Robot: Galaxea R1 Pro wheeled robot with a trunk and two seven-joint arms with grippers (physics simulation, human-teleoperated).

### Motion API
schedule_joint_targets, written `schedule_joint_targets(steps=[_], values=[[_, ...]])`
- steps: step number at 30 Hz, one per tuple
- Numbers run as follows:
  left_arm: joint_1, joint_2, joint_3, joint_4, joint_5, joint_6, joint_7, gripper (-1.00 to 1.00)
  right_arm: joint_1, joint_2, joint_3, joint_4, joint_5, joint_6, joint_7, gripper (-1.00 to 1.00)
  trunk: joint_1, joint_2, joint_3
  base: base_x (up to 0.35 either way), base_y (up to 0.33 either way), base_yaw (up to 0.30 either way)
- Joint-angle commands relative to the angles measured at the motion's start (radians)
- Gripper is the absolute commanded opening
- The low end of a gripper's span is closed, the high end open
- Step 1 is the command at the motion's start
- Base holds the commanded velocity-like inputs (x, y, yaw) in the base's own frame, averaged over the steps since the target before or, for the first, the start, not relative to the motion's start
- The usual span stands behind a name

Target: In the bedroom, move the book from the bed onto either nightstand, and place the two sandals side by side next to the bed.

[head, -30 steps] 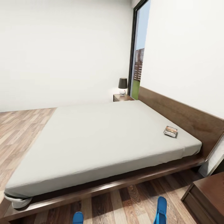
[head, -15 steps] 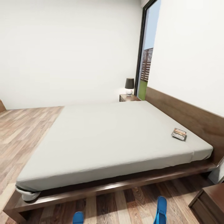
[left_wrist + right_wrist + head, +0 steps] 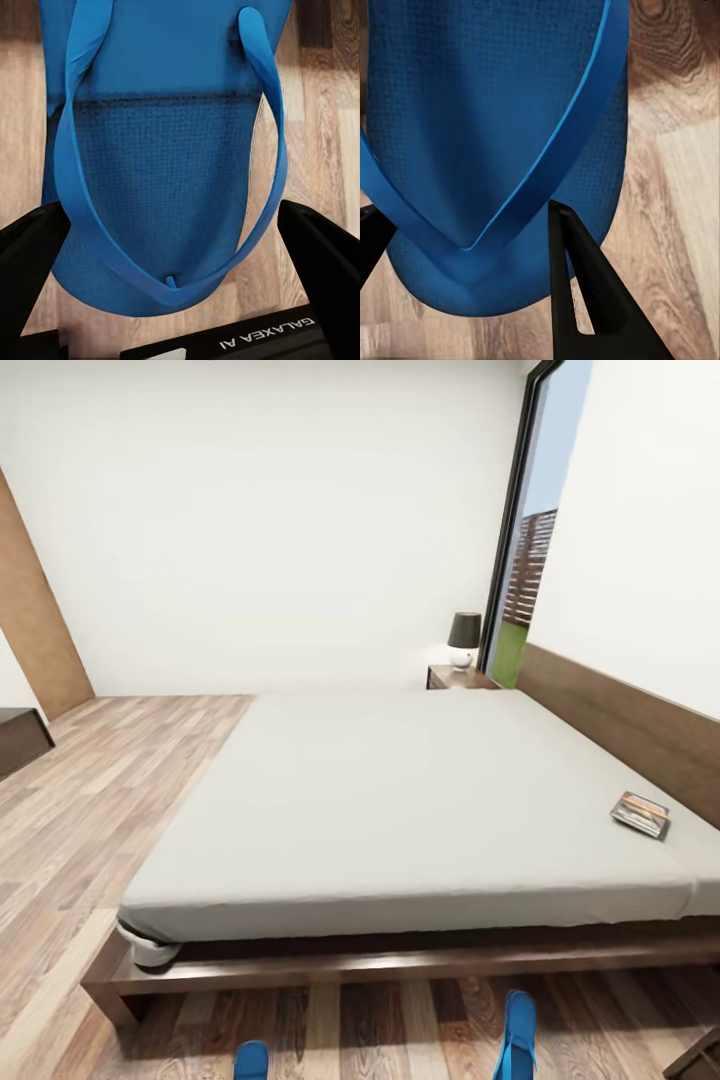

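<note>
Room: white walls (image 3: 270, 510), wood-plank floor (image 3: 100, 800), a tall dark-framed window (image 3: 530, 550) at about 2 o'clock in the head view, a brown door (image 3: 35, 630) at 9 o'clock.

Bed (image 3: 420, 800): wide, low, dark wooden frame and headboard along the right, pale grey mattress. Its near right corner was cut off by the head view's edge.

Nightstand (image 3: 458, 677): dark wood, at the bed's far corner, about 1 o'clock, bearing a black-shaded lamp (image 3: 463, 639) on a white base. Its drawer front was hard to make out at that range.

Left sandal (image 3: 161, 150): bright blue, seen in the left wrist view lying between the two dark fingers (image 3: 322, 262) of the left gripper (image 3: 176, 255). The jaws stood wide apart with the sole between them; whether they pressed on it could not be told. Its heel end ran out of frame. In the head view only its tip showed at 6 o'clock.

Right sandal (image 3: 495, 150): bright blue, in the right wrist view between the right gripper's (image 3: 472, 255) fingers (image 3: 585, 300), one finger lying across its sole's edge; grip likewise uncertain. Its tip showed in the head view at 5 o'clock.

Book (image 3: 640, 814): small, thin, flat on the mattress near the headboard, at 3 o'clock, well apart from both grippers. Cover lettering illegible.
</note>
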Motion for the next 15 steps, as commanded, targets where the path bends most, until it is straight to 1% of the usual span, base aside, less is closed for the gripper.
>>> schedule_joint_targets(steps=[1, 9, 12, 15], values=[[-0.001, 0.000, -0.008, 0.001, 0.009, -0.004, -0.002, -1.00, -0.002, 0.000, -0.003, 0.004, -0.004, -0.005, 0.006, -1.00, 0.000, 0.000, -0.001, 0.000, 0.000, 0.293], [-0.001, 0.000, -0.008, 0.001, 0.009, -0.004, -0.003, -1.00, -0.002, 0.000, -0.003, 0.004, -0.004, -0.005, 0.006, -1.00, 0.000, 0.000, -0.001, 0.000, 0.000, 0.289], [-0.001, 0.000, -0.008, 0.001, 0.009, -0.004, -0.003, -1.00, -0.001, 0.000, -0.003, 0.004, -0.004, -0.005, 0.006, -1.00, 0.000, 0.000, -0.001, 0.000, 0.000, 0.102], [-0.001, 0.000, -0.008, 0.001, 0.009, -0.004, -0.003, -1.00, -0.001, 0.000, -0.003, 0.004, -0.004, -0.005, 0.006, -1.00, 0.000, 0.000, -0.001, 0.000, 0.000, 0.019]])
